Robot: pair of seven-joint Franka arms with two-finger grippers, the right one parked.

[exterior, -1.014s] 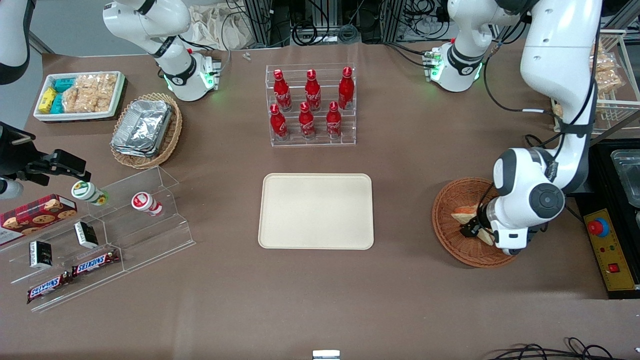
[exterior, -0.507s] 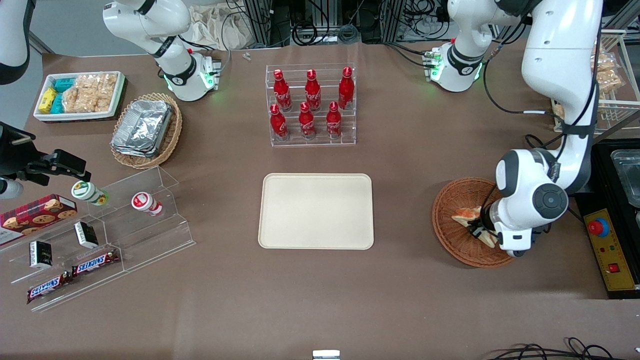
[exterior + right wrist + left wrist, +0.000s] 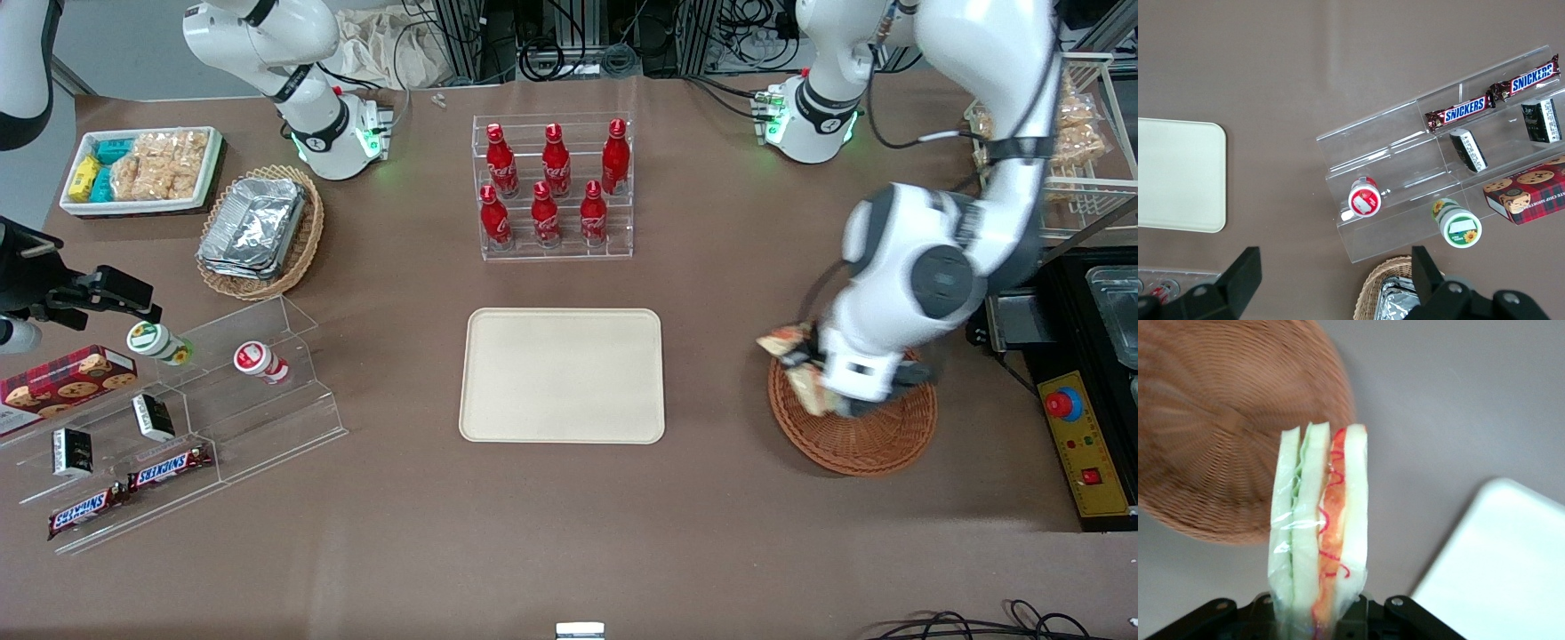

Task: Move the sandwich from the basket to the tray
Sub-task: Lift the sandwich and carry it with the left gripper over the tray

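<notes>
Gripping the plastic-wrapped triangular white-bread sandwich (image 3: 1319, 533) between closed fingers, the left arm's gripper (image 3: 811, 373) holds it in the air above the round reddish-brown wicker basket's (image 3: 867, 440) rim, toward the cream rectangular tray (image 3: 562, 375).

White-orange-green sandwich (image 3: 1319, 527), reddish-brown woven basket (image 3: 867, 436), cream tray (image 3: 562, 375).

sandwich (image 3: 1319, 520): soft pale bread layers under a thin, clear, glossy plastic wrap (it crinkles and catches the light)
basket (image 3: 876, 436): woven wicker, reddish-brown, ribbed and rough
tray (image 3: 562, 375): smooth, matt cream plastic
gripper (image 3: 813, 373): black matt fingers, clamped on the wrapped sandwich above the basket's rim
table (image 3: 569, 524): matt brown covering, even and dull
</notes>
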